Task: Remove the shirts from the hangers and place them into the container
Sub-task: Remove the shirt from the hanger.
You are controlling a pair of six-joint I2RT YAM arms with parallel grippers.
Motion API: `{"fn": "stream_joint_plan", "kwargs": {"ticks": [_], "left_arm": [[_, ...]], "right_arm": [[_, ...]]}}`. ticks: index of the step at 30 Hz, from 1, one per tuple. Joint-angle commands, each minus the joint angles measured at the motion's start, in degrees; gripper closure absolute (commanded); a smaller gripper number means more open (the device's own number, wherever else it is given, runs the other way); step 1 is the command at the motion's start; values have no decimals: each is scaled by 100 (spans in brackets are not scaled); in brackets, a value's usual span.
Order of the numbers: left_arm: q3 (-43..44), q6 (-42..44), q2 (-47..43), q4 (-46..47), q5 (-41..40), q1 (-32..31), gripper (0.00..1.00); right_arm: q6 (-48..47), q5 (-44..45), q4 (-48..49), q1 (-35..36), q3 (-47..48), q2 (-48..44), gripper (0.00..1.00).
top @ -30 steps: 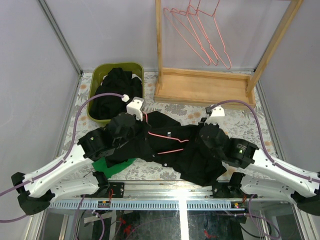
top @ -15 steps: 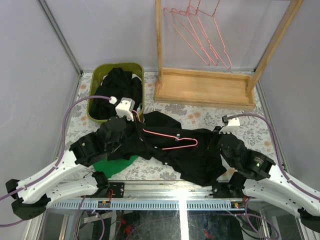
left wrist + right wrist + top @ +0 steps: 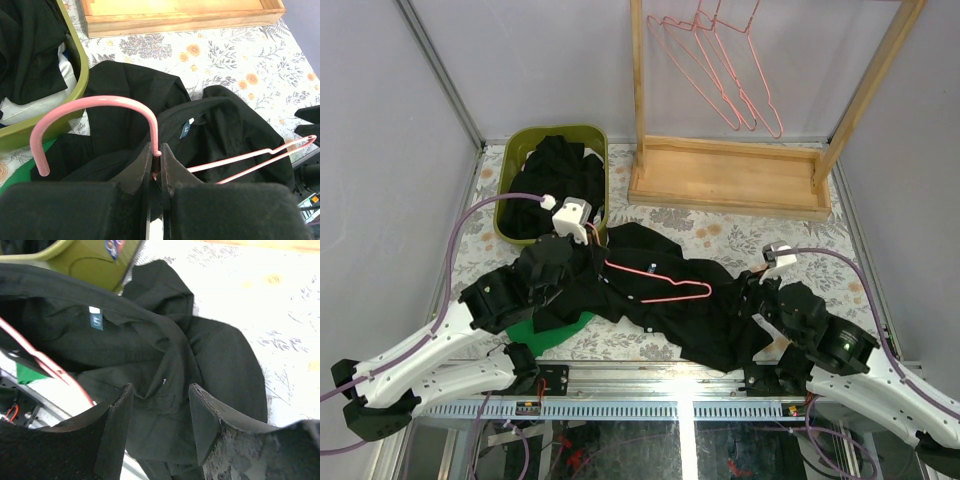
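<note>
A black shirt [image 3: 680, 315] lies crumpled on the table between my arms, collar label up [image 3: 185, 130]. My left gripper [image 3: 590, 248] is shut on the neck of a pink hanger [image 3: 660, 283], just under its hook [image 3: 95, 102]. The hanger's triangle stretches right over the shirt [image 3: 225, 125]. My right gripper [image 3: 752, 290] hovers open over the shirt's right part [image 3: 210, 355], with only fabric below its jaws [image 3: 160, 395]. The olive container [image 3: 516, 150] at the back left holds black shirts, with a white one [image 3: 50, 97] underneath.
A wooden rack base [image 3: 730, 175] stands at the back right, with three bare pink hangers [image 3: 720, 70] hanging above it. A green cloth [image 3: 555, 330] peeks out under the shirt near the left arm. The container's wall [image 3: 95, 262] is close to the shirt's collar.
My right gripper has opened and moved lower and toward the front, letting go of the shirt. The left arm has pulled the hanger leftward, and more of its wire now shows over the shirt.
</note>
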Motion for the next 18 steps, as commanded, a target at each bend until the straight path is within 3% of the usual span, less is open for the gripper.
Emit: {"fn": "stream_joint_plan", "kwargs": {"ticks": [1, 7, 14, 18], "left_arm": [[-28, 215, -73, 455, 160, 20, 100], [12, 400, 34, 480, 640, 21, 100], [31, 534, 121, 478, 989, 19, 100], [112, 581, 161, 401, 1030, 16, 100]], "right_arm": [[-719, -592, 354, -30, 337, -364, 43], [-1812, -1553, 875, -31, 629, -307, 22], [-2603, -3674, 154, -32, 1682, 1820, 13], [-2607, -3911, -101, -31, 1944, 2688, 12]]}}
